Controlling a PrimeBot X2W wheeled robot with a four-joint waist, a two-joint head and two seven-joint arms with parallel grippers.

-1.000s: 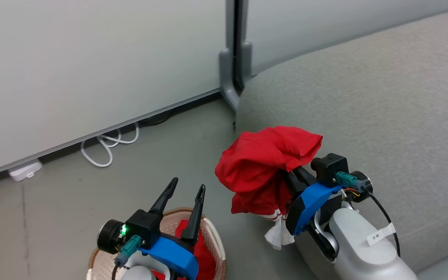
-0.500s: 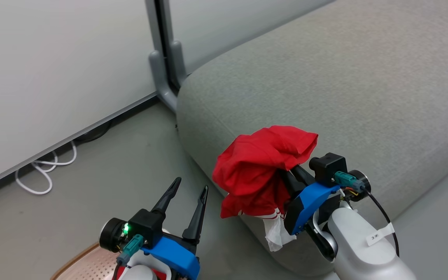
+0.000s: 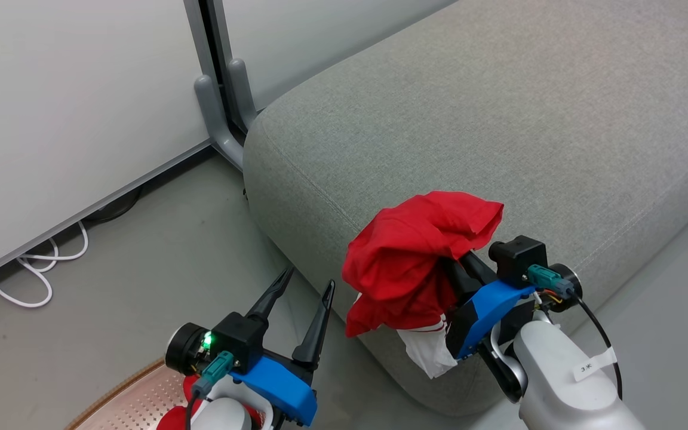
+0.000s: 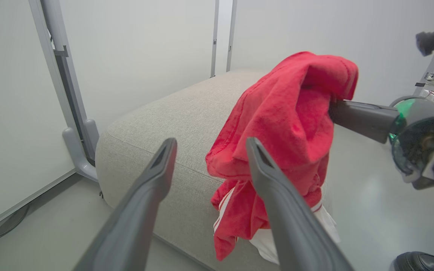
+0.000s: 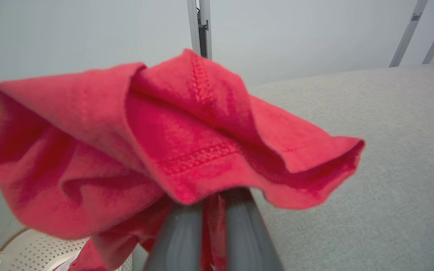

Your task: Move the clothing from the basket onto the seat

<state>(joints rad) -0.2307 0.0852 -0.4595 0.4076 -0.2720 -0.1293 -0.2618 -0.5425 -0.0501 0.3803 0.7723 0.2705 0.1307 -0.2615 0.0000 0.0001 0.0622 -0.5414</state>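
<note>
A bright red garment (image 3: 415, 263) with white trim hangs bunched over my right gripper (image 3: 448, 254), which is shut on it, above the front edge of the light grey seat (image 3: 499, 131). The fabric (image 5: 156, 150) hides those fingertips. In the left wrist view the same garment (image 4: 288, 124) dangles beside the seat's corner (image 4: 171, 113). My left gripper (image 3: 307, 280) stands open and empty over the floor, to the left of the seat. The basket (image 3: 135, 400) shows at the bottom left with a bit of a second red garment (image 3: 172, 419) beside my left arm.
Pale wall panels and a grey post foot (image 3: 215, 113) stand behind the seat's left end. A white cable (image 3: 27, 269) lies coiled on the grey floor by the wall. A dark shoe (image 4: 420, 261) shows at the left wrist view's lower right.
The head camera has swung right, so the seat takes up more of the picture and the basket has slid to the bottom edge. The right gripper still holds the garment, now over the seat's edge.
</note>
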